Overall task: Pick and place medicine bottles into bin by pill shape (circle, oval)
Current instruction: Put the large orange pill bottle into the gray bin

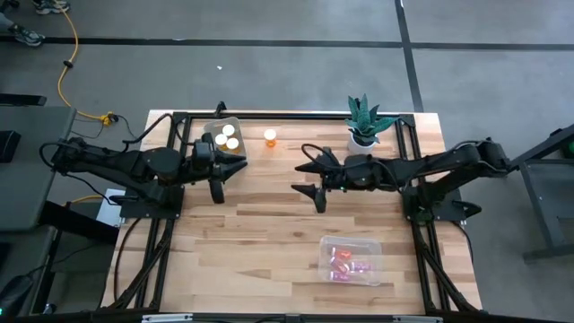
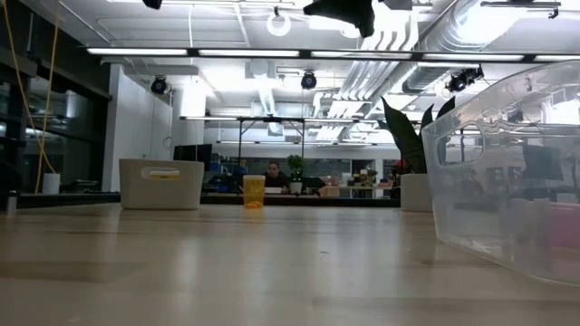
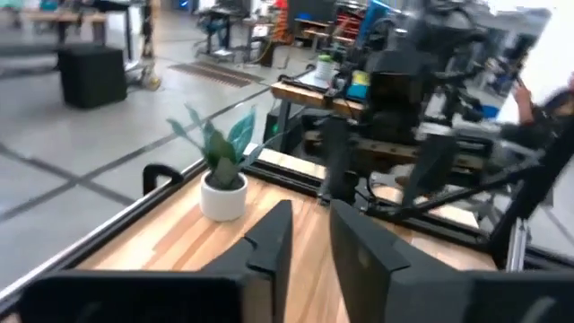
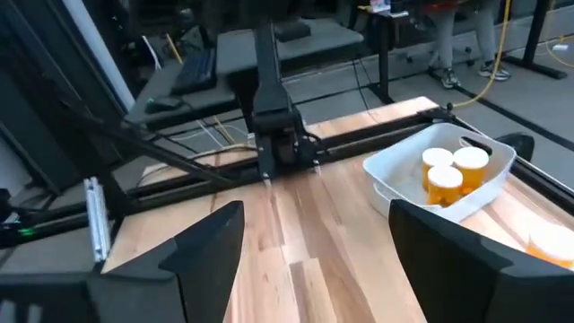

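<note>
One amber medicine bottle (image 1: 270, 136) with a white cap stands alone on the table near the far edge; it also shows in the low view (image 2: 255, 191). Three more bottles (image 1: 226, 137) stand in a white bin (image 1: 213, 126) at the far left, also seen in the right wrist view (image 4: 446, 177). Reddish-pink bottles (image 1: 345, 265) lie in a clear tub (image 1: 352, 244) at the near right. My left gripper (image 1: 230, 176) hovers just near of the white bin, empty, its fingers a narrow gap apart (image 3: 309, 235). My right gripper (image 1: 308, 184) hovers mid-table, wide open and empty (image 4: 309, 242).
A potted green plant (image 1: 363, 123) stands at the far right, close behind my right arm. The clear tub's wall (image 2: 507, 181) fills the right of the low view. Bare wood lies between the two grippers and along the near left.
</note>
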You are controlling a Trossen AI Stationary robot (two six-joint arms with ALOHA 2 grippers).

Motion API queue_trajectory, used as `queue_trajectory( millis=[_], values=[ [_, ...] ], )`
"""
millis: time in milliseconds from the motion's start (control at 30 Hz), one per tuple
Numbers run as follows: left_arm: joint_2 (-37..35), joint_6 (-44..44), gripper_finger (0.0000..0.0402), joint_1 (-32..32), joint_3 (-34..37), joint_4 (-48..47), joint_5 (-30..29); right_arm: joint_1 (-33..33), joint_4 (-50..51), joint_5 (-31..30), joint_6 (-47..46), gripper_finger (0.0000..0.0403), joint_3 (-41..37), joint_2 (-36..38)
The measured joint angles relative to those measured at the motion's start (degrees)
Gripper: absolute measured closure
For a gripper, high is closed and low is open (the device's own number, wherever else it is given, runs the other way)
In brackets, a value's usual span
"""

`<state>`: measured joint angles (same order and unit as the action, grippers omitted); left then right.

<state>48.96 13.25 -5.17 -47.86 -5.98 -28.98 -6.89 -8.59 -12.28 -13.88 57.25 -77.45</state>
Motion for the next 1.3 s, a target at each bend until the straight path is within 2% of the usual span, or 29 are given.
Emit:
queue_trajectory(
  millis=[133, 300, 467, 600, 767, 933, 1067, 1200, 1300],
  values=[
    [0.7, 4.1, 0.0287, 5.9, -0.2, -3.2, 2.8, 0.2, 0.7, -1.2, 0.0, 0.0132, 0.0, 2.2],
    [6.1, 3.8, 0.0211, 20.0, -3.3, -8.5, 13.4, 1.0, 3.1, -2.8, -2.0, 0.0132, 0.0, 5.0],
    [17.1, -1.1, 0.0153, 34.9, -7.6, -9.4, 25.8, 1.3, 3.9, -2.9, -4.1, 0.0132, 0.0, 6.0],
    [27.9, -4.1, 0.0118, 42.6, -12.7, -10.7, 34.0, 1.3, 4.7, -3.7, -6.2, 0.0132, 0.0, 6.0],
    [40.2, -6.0, 0.0083, 47.1, -19.4, -14.9, 32.9, 1.3, 6.2, -4.3, -9.3, 0.0132, 0.0, 6.0],
    [49.1, -5.2, 0.0068, 48.1, -24.1, -15.2, 32.8, 1.3, 6.2, -4.3, -11.8, 0.0132, 0.0, 6.0],
    [53.4, -3.3, 0.0067, 46.6, -25.5, -15.4, 32.9, 1.3, 6.2, -7.1, -12.2, 0.0132, 0.0, 6.0],
    [55.7, -4.2, 0.0067, 44.7, -25.6, -15.9, 26.7, 1.3, 6.3, -8.7, -12.9, 0.0132, 0.0, 6.0],
    [56.8, -5.0, 0.0067, 44.0, -25.6, -16.7, 24.5, 1.3, 6.3, -9.2, -12.9, 0.0132, 0.0, 6.0]
  ],
)
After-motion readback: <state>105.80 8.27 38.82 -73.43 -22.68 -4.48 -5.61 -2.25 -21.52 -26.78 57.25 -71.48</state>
